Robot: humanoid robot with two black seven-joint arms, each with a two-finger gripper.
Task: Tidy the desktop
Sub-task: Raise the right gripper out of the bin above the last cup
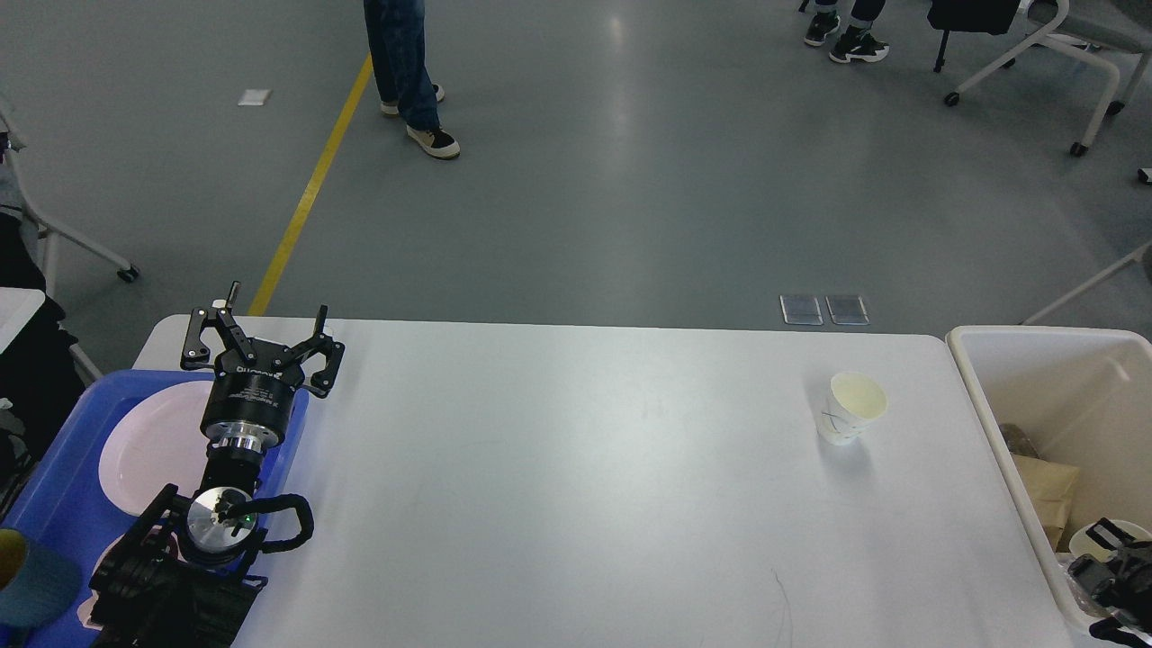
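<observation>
- The large smooth white rectangular worktop [576,504] fills the middle and lower part of the frame, and most of its surface lies bare.
- My left tool [261,346] hovers at the left of the frame, over the far right corner of a blue plastic tray [54,486]; its two fingers are spread wide and hold nothing.
- In the tray lies a round white plate [148,445], partly hidden behind my left arm.
- My right tool [1111,576] shows only at the lower right edge, dark and down inside a cream-white deep plastic bin [976,360]; I cannot tell how its fingers stand or whether it holds anything.
- The bin holds some brown paper scrap [1044,490].
- One white paper cup [850,409] stands upright on the worktop at the right, near the bin yet apart from it.
- By my judgement the tidying is nearly done: the cup is the only loose item left, and it probably belongs in the bin.
</observation>
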